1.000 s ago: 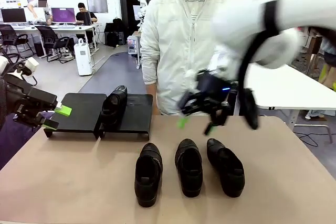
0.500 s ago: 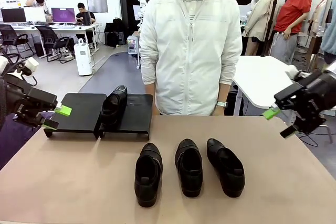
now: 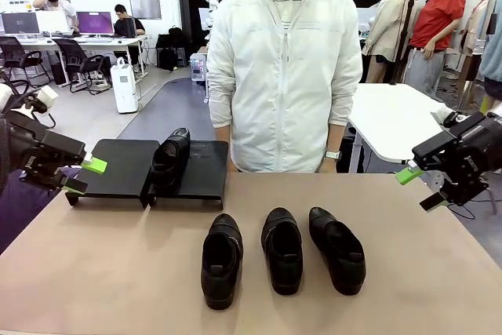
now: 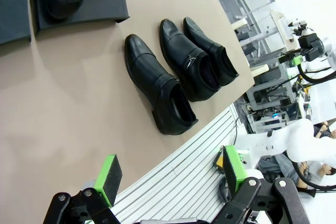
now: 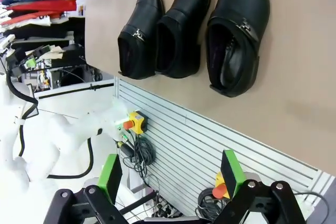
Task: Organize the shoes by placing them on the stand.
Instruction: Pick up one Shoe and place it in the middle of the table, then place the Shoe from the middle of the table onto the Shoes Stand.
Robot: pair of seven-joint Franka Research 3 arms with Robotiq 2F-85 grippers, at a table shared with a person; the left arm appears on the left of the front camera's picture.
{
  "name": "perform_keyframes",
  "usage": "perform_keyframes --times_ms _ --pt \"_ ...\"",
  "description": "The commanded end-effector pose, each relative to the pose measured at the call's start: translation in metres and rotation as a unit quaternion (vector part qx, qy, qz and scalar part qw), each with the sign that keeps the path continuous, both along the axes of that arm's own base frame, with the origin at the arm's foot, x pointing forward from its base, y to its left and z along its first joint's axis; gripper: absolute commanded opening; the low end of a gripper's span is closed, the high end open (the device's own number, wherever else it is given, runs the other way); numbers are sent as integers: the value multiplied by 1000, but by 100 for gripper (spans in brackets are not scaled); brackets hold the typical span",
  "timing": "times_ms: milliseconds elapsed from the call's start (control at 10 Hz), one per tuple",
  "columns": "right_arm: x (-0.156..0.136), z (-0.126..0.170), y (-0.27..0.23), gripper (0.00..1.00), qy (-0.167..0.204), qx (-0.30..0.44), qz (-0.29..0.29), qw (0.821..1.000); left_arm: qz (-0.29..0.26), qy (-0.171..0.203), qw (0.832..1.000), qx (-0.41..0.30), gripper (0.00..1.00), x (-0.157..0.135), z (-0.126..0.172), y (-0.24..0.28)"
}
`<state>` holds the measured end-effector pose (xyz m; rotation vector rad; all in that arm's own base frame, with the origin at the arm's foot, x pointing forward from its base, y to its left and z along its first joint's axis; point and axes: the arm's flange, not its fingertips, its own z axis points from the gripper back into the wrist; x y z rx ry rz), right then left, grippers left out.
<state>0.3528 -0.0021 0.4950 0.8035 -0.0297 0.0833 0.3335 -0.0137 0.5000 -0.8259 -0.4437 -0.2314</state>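
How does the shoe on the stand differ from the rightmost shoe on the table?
The stand shoe sits raised on the stand; the rightmost shoe lies on the table. The stand shoe is alone there; the rightmost shoe ends a row of three. Both: black glossy loafers, upright on their soles.

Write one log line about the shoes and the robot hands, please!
stand: one shoe on it | table: three shoes in a row | left gripper: open, empty, by stand | right gripper: open, empty, at table's right side
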Motion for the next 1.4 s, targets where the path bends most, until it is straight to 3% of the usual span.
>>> perform_keyframes --times_ms 0,800,900,1000,1200,1300 --pt "1 8 0 100 8 1 -2 1000 2 -1 1000 -10 100 -1 1 0" --pt "1 8 0 100 8 1 -2 1000 0 0 1000 0 100 0 0 0" --pt "1 8 0 100 8 1 -2 1000 -39 35 996 75 100 9 12 -59" --pt "1 8 0 100 8 1 -2 1000 -35 69 986 144 100 29 11 -125" --pt "1 8 0 100 8 1 -2 1000 27 133 946 295 100 77 -21 -223" --pt "1 8 0 100 8 1 -2 1000 56 152 930 331 100 89 -28 -243"
